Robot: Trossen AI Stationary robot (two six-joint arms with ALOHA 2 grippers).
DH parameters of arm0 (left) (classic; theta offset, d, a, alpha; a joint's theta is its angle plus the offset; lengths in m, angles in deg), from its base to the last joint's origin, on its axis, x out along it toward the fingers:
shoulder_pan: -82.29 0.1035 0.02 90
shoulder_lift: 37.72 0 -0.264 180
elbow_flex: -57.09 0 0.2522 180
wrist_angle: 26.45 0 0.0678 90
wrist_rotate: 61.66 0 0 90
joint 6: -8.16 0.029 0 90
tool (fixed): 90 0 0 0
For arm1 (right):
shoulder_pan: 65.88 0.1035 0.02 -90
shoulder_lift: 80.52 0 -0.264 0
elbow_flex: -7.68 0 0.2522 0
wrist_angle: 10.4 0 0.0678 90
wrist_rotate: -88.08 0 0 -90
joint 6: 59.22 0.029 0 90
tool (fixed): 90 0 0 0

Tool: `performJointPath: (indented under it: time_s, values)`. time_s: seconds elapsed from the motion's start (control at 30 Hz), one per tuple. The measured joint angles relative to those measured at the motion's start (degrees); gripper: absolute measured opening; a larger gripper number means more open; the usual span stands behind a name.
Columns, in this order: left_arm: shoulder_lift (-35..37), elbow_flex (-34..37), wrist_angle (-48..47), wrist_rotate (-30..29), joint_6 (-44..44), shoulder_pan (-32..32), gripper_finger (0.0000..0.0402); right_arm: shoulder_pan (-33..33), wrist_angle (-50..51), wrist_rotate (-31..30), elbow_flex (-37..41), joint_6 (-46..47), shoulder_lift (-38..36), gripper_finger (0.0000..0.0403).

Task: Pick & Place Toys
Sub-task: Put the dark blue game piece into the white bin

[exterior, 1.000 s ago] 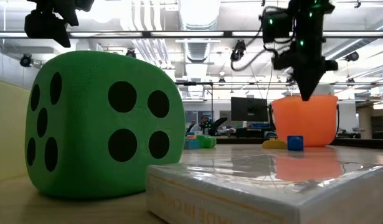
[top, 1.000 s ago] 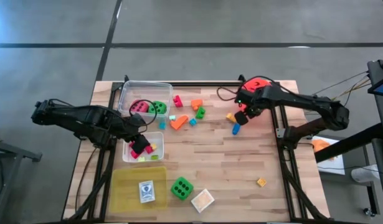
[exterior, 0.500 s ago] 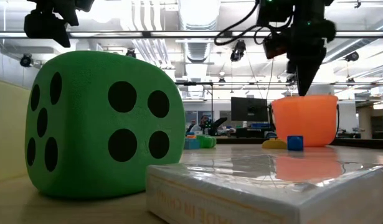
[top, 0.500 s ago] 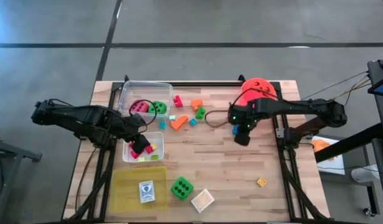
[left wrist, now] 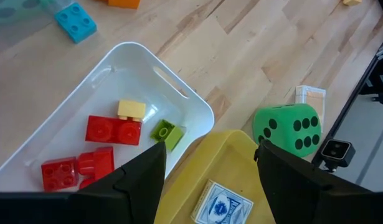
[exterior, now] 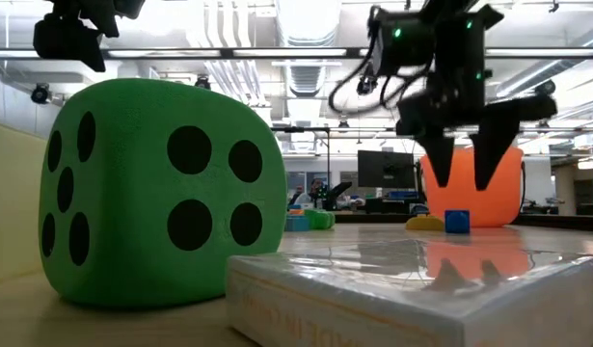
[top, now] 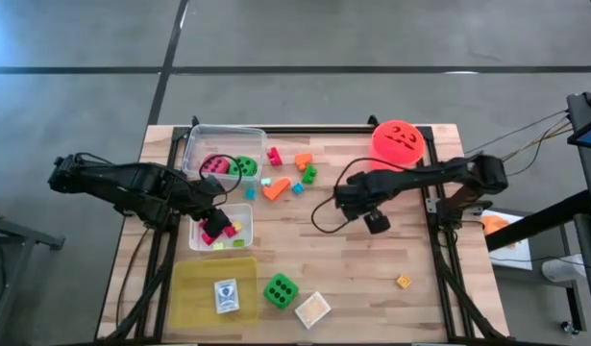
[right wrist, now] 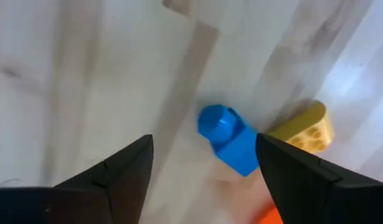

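Observation:
My right gripper hangs open, pointing down, just above a blue block that lies on the table next to a yellow block. In the low view its fingers stand apart above the blue block, clear of it. My left gripper is open and empty above a small white tub that holds red, yellow and green blocks. More blocks lie mid-table at the far side. A green die rests near the front edge.
The red-orange bucket stands at the far right, behind my right gripper. A clear tub with a pink and a green die is far left. A yellow tray with a card, a card box and a small orange block lie near the front.
My right gripper has swung away from the bucket toward the table's near left and come down over the blue block. It has rolled about its own axis, and its fingers, shut until half a second ago, have opened.

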Motion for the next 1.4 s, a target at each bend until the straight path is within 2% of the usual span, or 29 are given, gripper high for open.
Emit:
performJointPath:
  time_s: [0.1, 0.37, 0.8, 0.93, 1.17, 1.4]
  values:
    - [0.0, 0.0, 0.0, 0.2, 0.0, 0.0, 0.0239, -0.2, -0.2, -2.9, 0.0, -4.5, 2.7, 0.0285]
    - [0.0, 0.0, 0.1, 0.6, -1.1, 0.0, 0.0239, -0.7, -1.1, -4.8, 0.1, -15.8, 7.7, 0.0286]
    - [-0.1, 0.0, 0.6, 1.0, -1.5, 0.0, 0.0239, -4.1, -4.1, -7.0, 2.4, -24.7, 10.4, 0.0284]
    - [0.0, 0.0, 0.6, 1.0, -1.5, 0.0, 0.0239, -4.1, -5.8, -7.0, 3.3, -26.9, 10.4, 0.0248]
    - [0.0, 0.0, 0.9, 1.0, -1.5, 0.0, 0.0239, -4.1, -7.8, -7.2, 4.1, -27.7, 10.4, 0.013]
    - [0.0, 0.0, 0.9, 1.0, -1.5, 0.0, 0.0239, -3.7, -8.2, -7.3, 4.1, -25.1, 10.6, 0.0127]
